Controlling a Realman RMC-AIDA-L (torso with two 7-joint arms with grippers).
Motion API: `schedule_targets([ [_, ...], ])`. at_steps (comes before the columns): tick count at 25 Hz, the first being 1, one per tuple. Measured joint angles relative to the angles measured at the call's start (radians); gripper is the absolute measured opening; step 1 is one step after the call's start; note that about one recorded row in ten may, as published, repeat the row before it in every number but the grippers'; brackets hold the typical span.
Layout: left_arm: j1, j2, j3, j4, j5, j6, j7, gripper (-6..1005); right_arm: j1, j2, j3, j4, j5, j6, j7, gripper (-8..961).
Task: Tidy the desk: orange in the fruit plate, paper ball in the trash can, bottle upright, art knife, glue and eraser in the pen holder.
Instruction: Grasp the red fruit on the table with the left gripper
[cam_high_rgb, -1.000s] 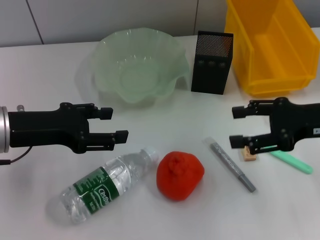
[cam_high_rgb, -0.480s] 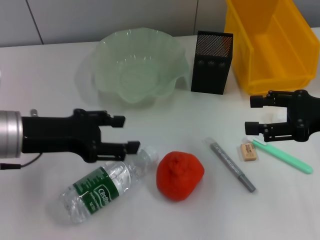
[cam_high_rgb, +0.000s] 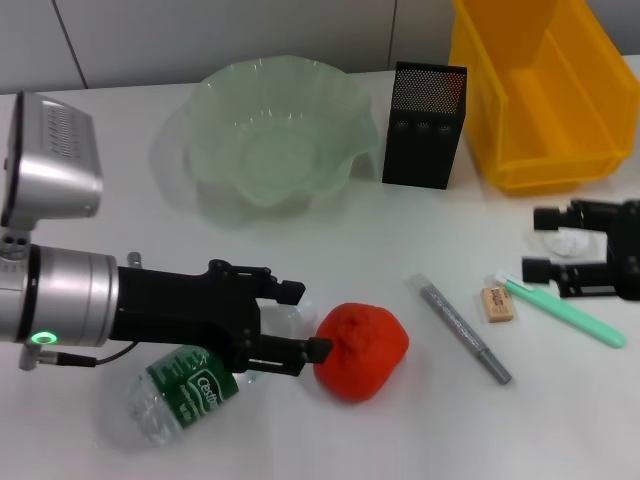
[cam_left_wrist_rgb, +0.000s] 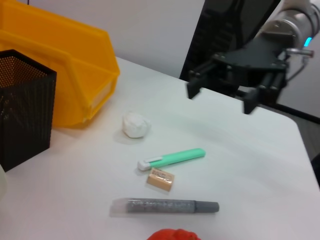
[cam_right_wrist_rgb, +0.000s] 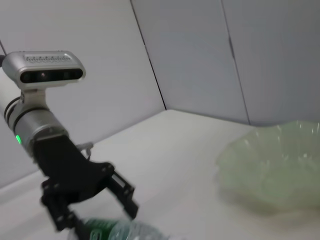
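Far left on the white table (cam_high_rgb: 120, 130), the bottle (cam_high_rgb: 185, 390) lies on its side, green-and-white label up, partly covered by the left arm that stretches over it. The left gripper (cam_high_rgb: 305, 322) has its fingers spread — one above, one below — with the tips right at the orange (cam_high_rgb: 361, 351), the lower tip touching or nearly touching its skin. The orange sits on the table just beside the bottle's cap end, knobby bump on top.

Behind them, the fruit plate (cam_high_rgb: 270, 130) rests with its wavy rim, nothing in it. To its right stands the pen holder (cam_high_rgb: 424, 124), upright, black mesh, and past that the trash can (cam_high_rgb: 540, 90) at the back corner.

In front of the pen holder, the grey glue stick (cam_high_rgb: 464, 331) lies slanted on the table. Just right of it is the eraser (cam_high_rgb: 497, 304), almost touching the white tip of the mint-green art knife (cam_high_rgb: 565, 313), which angles away toward the edge.

Far right, the right gripper (cam_high_rgb: 540, 243) hangs over the knife's area, jaws apart, holding nothing. The paper ball (cam_high_rgb: 570, 243) shows white between its fingers in the head view — the left wrist view shows it lying on the table near the trash can's front wall.
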Motion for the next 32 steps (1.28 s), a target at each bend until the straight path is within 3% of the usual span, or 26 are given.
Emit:
schedule_targets([
  [6,0.004,-0.002,0.055,0.007,-0.013,0.062,0.005,764,-0.058,-0.020,-0.059,0.000,-0.013,0.025,-0.014,832],
  [18,0.006,-0.002,0.147,0.021,-0.066,0.112,0.009,764,-0.092,-0.029,-0.043,0.006,-0.059,0.026,-0.016,832],
  [21,0.008,-0.001,0.184,0.019,-0.064,0.162,0.011,764,-0.100,-0.031,-0.046,0.011,-0.063,0.027,-0.016,832],
  [24,-0.002,0.001,0.279,0.014,-0.049,0.260,0.012,763,-0.101,-0.032,-0.050,0.023,-0.091,0.029,-0.016,833],
  [32,-0.004,-0.002,0.322,0.013,-0.040,0.350,0.019,763,-0.112,-0.035,-0.050,0.027,-0.092,0.031,-0.023,832],
])
